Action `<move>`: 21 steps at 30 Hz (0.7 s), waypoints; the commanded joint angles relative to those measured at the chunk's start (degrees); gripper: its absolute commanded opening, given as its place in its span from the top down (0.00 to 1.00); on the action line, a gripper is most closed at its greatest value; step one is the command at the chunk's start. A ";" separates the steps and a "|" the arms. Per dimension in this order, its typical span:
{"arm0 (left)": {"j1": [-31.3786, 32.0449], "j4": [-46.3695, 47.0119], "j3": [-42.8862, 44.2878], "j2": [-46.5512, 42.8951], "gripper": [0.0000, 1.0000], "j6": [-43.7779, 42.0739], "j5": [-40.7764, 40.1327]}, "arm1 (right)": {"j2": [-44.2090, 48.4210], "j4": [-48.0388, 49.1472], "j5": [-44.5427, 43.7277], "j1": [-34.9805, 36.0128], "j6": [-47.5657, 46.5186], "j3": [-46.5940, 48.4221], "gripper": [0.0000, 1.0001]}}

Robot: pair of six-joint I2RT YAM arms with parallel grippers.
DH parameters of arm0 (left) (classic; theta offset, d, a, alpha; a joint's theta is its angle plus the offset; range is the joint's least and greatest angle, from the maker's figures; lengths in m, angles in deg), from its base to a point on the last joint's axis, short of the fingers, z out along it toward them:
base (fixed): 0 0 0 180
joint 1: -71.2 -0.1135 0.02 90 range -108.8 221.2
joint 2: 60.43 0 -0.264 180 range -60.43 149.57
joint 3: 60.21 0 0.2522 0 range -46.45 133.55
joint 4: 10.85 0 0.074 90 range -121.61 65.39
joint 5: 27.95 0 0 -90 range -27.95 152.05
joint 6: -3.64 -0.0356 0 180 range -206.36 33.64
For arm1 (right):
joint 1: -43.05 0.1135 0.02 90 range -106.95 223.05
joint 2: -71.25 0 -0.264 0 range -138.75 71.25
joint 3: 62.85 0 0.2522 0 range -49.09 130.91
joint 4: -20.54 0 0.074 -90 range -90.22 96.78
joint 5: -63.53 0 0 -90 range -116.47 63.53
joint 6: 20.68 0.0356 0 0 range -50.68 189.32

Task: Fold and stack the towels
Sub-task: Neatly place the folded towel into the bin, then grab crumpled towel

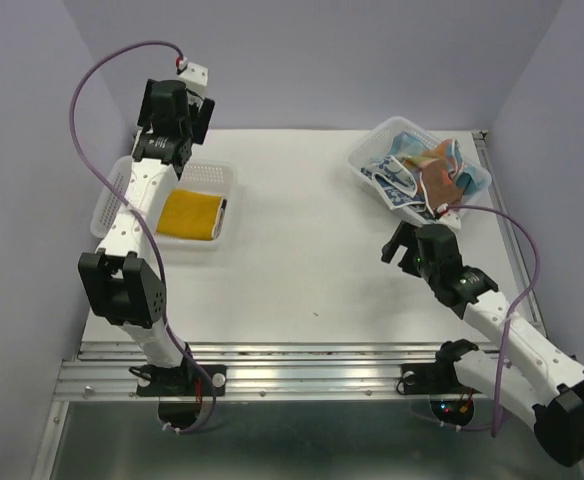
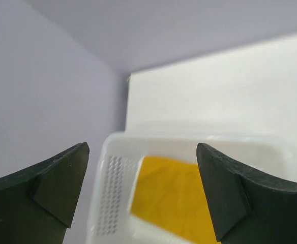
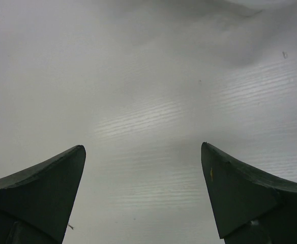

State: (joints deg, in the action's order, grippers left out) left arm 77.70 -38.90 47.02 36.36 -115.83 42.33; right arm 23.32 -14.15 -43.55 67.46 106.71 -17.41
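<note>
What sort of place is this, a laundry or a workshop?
Probably a robot test booth: two arms bolted to a white table's edge, plain lilac walls around it, baskets of towels staged for practice.

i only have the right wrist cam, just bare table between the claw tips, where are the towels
observer: The loose towels are heaped in a white basket at the far right corner of the table, just beyond your right claw.
operator: any folded yet
observer: One mustard yellow towel lies flat in a second basket on the left side.
operator: and the left claw
observer: The left claw is open with nothing in it, raised above that basket and looking down at the yellow towel.
</note>
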 commanded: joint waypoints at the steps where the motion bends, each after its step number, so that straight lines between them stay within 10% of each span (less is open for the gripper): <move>1: 5.09 2.85 8.57 -7.40 0.01 18.89 10.84 | -4.80 2.56 -4.89 0.21 -1.87 11.63 0.00; 12: 14.94 24.48 -34.98 -26.04 0.01 48.45 5.42 | -34.59 -1.65 -14.73 -4.62 -12.07 42.74 0.00; 21: 16.00 21.14 -39.07 -32.02 0.01 48.81 1.54 | -48.48 -7.99 -13.42 -14.29 -18.66 54.09 0.00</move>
State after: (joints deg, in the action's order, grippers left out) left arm 93.35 -22.66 6.01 8.91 -68.32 44.86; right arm -21.68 -18.61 -55.37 55.48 91.49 31.40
